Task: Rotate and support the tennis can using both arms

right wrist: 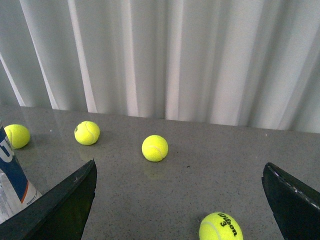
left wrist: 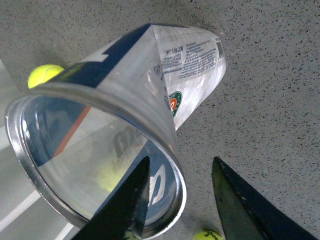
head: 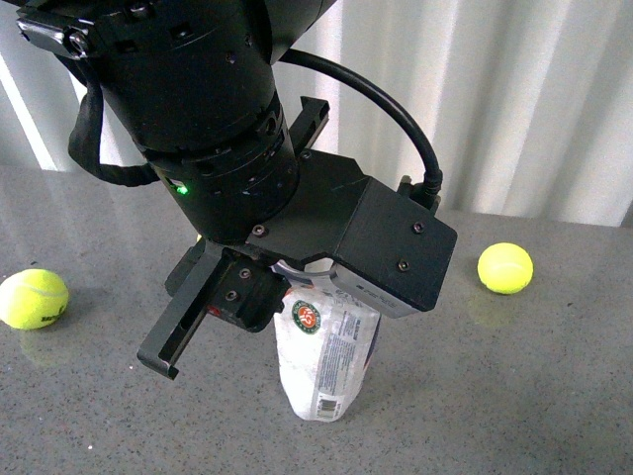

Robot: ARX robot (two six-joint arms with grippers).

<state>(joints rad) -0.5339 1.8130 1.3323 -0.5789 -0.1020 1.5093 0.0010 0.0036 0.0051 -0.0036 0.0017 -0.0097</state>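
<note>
The tennis can [head: 326, 361] stands upright on the grey table, clear with a white and navy label and a round green-orange emblem. My left arm [head: 208, 129] hangs over it. The left gripper [head: 232, 312] is open at the can's top. In the left wrist view the can [left wrist: 150, 75] shows its metal rim [left wrist: 15, 145] close up. The left gripper [left wrist: 180, 200] straddles the rim wall, one finger [left wrist: 125, 205] across the can's mouth, the other outside. My right gripper [right wrist: 180, 200] is open and empty above the table. The can's edge [right wrist: 10, 175] shows beside one right finger.
Yellow tennis balls lie on the table: one at the left [head: 33, 298], one at the right [head: 504, 268]. The right wrist view shows several more balls, the nearest [right wrist: 220, 227] between the fingers. A white curtain [head: 514, 99] hangs behind the table.
</note>
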